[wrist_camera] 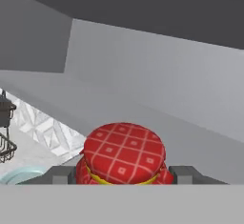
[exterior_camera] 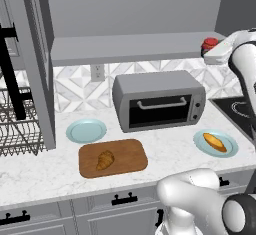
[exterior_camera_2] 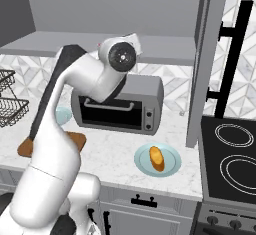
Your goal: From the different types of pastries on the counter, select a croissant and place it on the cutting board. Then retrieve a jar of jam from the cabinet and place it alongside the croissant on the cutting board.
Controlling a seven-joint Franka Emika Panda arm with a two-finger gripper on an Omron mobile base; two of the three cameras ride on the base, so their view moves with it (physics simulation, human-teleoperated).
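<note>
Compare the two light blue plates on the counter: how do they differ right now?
The left plate is bare, while the right plate carries the orange-yellow pastry. The left plate lies behind the cutting board, left of the toaster oven; the right plate lies in front of the oven's right end. Both are round, light blue and rest flat on the counter.

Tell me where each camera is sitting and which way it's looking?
Left base view: behind the arm on its left, looking forward and down at the counter, the croissant on the cutting board; arm at lower right.
Right base view: behind on the right, facing the toaster oven; arm at lower left.
Hand view: on the hand, looking along the gripper at the jar of jam.
Both base views share the toaster oven and the orange-yellow pastry.
</note>
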